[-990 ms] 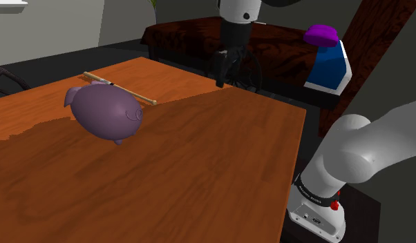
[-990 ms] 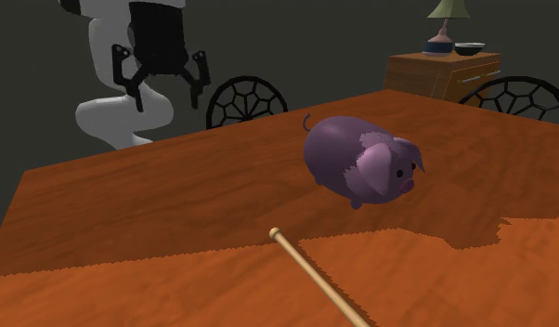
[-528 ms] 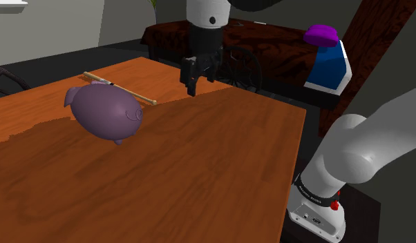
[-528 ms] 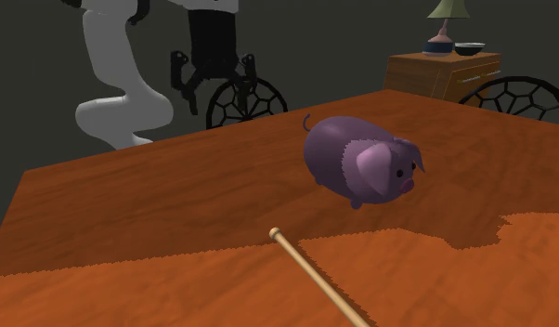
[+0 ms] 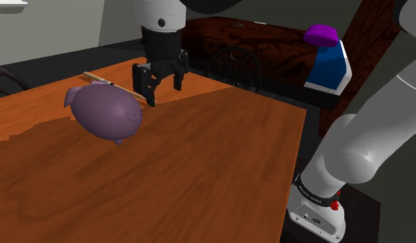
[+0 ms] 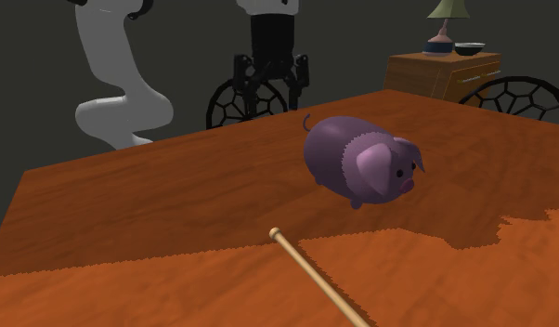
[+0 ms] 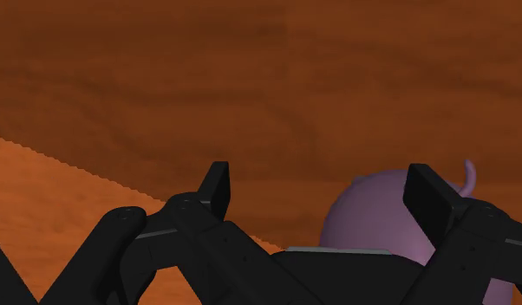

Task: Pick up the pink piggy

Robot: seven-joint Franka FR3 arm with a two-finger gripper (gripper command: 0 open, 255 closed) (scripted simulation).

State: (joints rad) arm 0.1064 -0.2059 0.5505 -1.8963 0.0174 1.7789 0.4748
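Gripper (image 5: 164, 95) above wood-grain table (image 5: 200, 159)

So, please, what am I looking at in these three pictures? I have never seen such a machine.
It is a simulated robot: a white arm that ends in a black two-finger gripper. The shoulder view looks down from beside the robot. The second exterior view faces it from across the wooden table. The wrist view comes from a camera on the hand and looks along its fingers. On the table are a purple toy pig and a thin wooden stick. The gripper is open and holds nothing. It hangs above the table close to the pig, which it is meant to pick up.
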